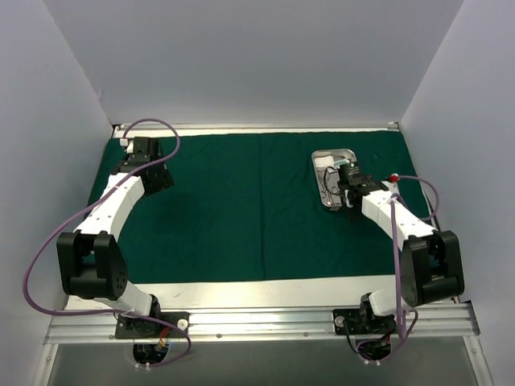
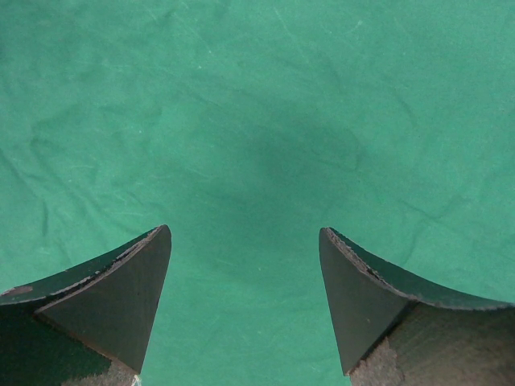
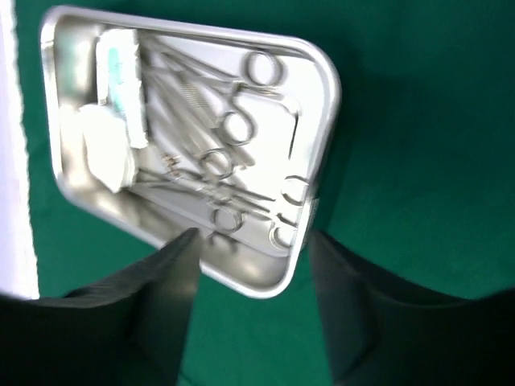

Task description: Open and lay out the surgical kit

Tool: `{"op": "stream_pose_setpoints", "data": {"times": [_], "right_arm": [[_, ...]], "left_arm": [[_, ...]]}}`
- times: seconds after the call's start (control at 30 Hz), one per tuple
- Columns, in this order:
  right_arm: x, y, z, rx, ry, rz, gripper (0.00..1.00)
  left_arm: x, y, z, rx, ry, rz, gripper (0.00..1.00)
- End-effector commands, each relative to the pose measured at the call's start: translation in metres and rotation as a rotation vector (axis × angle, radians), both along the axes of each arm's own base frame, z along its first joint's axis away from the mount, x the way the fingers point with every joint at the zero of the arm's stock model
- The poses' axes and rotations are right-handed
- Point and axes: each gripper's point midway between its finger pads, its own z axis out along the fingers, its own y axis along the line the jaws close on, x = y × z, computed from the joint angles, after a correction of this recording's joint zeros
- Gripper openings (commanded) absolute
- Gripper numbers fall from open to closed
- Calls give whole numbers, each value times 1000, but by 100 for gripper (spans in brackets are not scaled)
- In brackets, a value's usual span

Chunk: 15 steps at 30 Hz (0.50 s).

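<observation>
The dark green drape [image 1: 241,209] lies spread flat over the table. On its far right stands the steel tray [image 1: 331,151], with ring-handled instruments [image 3: 233,129], a white gauze wad [image 3: 105,149] and a white-green packet [image 3: 121,76] inside it. My right gripper [image 3: 253,237] hovers at the tray's near corner [image 3: 326,104], jaws apart, with that corner between the two fingers and nothing held. The view is blurred. My left gripper [image 2: 245,233] is wide open over bare drape [image 2: 257,121] at the far left [image 1: 153,173].
White walls [image 1: 241,64] close in the back and both sides. A bare white strip of table [image 1: 257,293] runs along the drape's near edge, ahead of the metal rail [image 1: 257,323] carrying both arm bases. Purple cables [image 1: 48,241] loop beside each arm.
</observation>
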Motion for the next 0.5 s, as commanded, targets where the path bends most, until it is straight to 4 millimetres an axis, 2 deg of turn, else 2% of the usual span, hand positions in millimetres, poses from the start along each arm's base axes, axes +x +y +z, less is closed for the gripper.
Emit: {"op": "stream_pose_setpoints", "data": {"times": [0.0,0.07,0.1,0.13,0.2,0.23,0.27,0.3,0.33,0.37,0.43,0.47], "right_arm": [[7,-7,46,-122,-25,105,55],[17,-7,56,-200,-2,239,56],[30,-5,70,-233,-22,300,56],[41,-4,74,-272,-27,354,55],[50,-4,78,-354,6,489,55],[64,-9,83,-367,-3,514,54],[70,-3,82,-377,-1,625,54],[76,-3,82,-383,-4,669,54],[83,-4,77,-385,8,704,53],[91,-11,84,-422,1,744,53],[104,-7,77,-412,-8,823,52],[113,-11,84,-419,-28,836,52]], "left_arm": [[7,-3,12,-14,-60,-3,84],[8,-5,13,-19,-65,-12,84],[9,-5,14,-20,-67,-15,84],[10,-6,14,-22,-70,-19,85],[10,-7,16,-27,-75,-28,86],[10,-8,17,-28,-76,-30,87],[10,-6,20,-27,-85,-30,87],[9,-6,21,-24,-86,-33,93],[9,-6,22,-24,-89,-36,95],[8,-6,26,-25,-100,-39,97],[7,-8,30,-26,-110,-50,96],[6,-7,35,-25,-126,-52,94]]}}
